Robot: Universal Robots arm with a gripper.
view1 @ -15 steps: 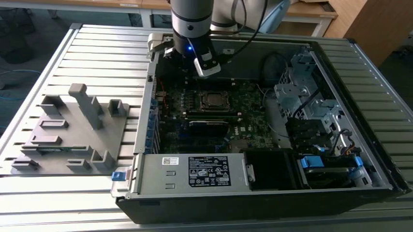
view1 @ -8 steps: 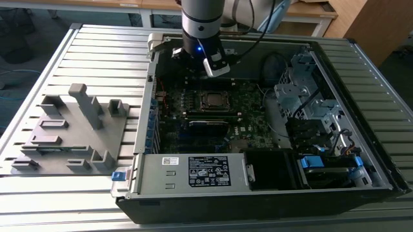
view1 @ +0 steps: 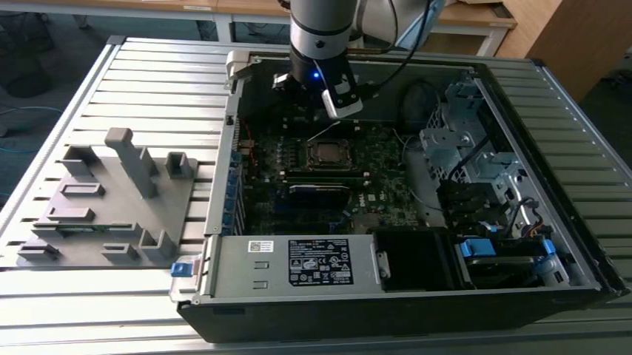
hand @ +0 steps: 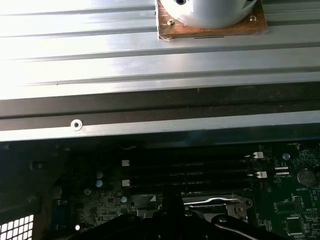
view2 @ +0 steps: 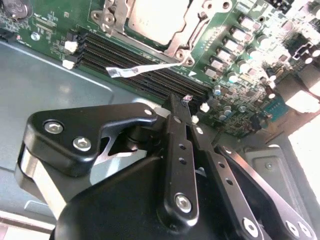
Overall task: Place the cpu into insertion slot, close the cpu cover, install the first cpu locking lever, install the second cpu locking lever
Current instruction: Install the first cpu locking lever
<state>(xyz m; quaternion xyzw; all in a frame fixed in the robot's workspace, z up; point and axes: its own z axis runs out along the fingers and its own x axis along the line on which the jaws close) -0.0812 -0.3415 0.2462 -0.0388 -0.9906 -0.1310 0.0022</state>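
Observation:
In the exterior view my gripper [view1: 342, 111] hangs inside the open computer case, just above and behind the insertion slot [view1: 327, 152] on the motherboard. In the second wrist view the cpu [view2: 156, 19] lies in the slot, silvery face up, with the cpu cover [view2: 182, 39] lying as a metal frame around it. One thin silver locking lever [view2: 141, 69] sticks out free over the black memory slots, and its tip rises beside the slot [view1: 324, 133]. The black fingers [view2: 176, 131] stand together with nothing between them, a short way from the lever.
The green motherboard [view1: 385, 200] fills the case floor, with long black memory slots [view2: 135, 62] beside the socket. The drive cage [view1: 464, 140] and cables stand at the exterior view's right, the power supply [view1: 296, 262] at the front. A grey fixture block [view1: 109, 200] rests on the slatted table.

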